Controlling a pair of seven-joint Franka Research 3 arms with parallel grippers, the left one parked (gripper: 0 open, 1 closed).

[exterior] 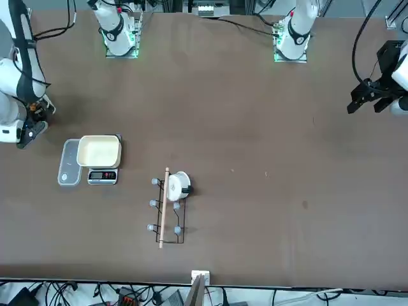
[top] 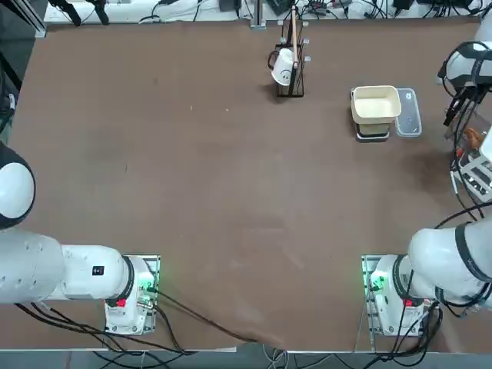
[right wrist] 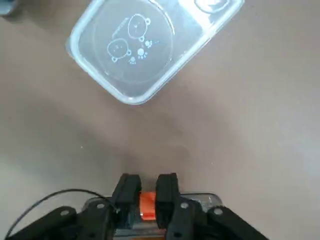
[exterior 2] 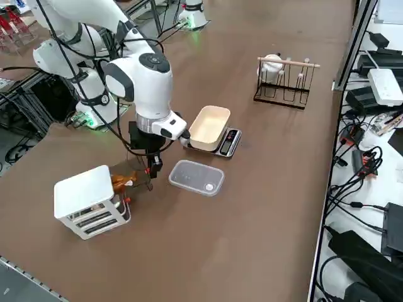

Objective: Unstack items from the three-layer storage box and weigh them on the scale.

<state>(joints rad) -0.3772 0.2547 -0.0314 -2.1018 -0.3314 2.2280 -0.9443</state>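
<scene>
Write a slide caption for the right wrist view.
Over the brown table, the right gripper grips a small orange-red part, near a clear plastic lid.

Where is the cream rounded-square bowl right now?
In the top view, the cream rounded-square bowl sits on the small dark scale in the table's right half, beside the clear rectangular plastic lid.
</scene>
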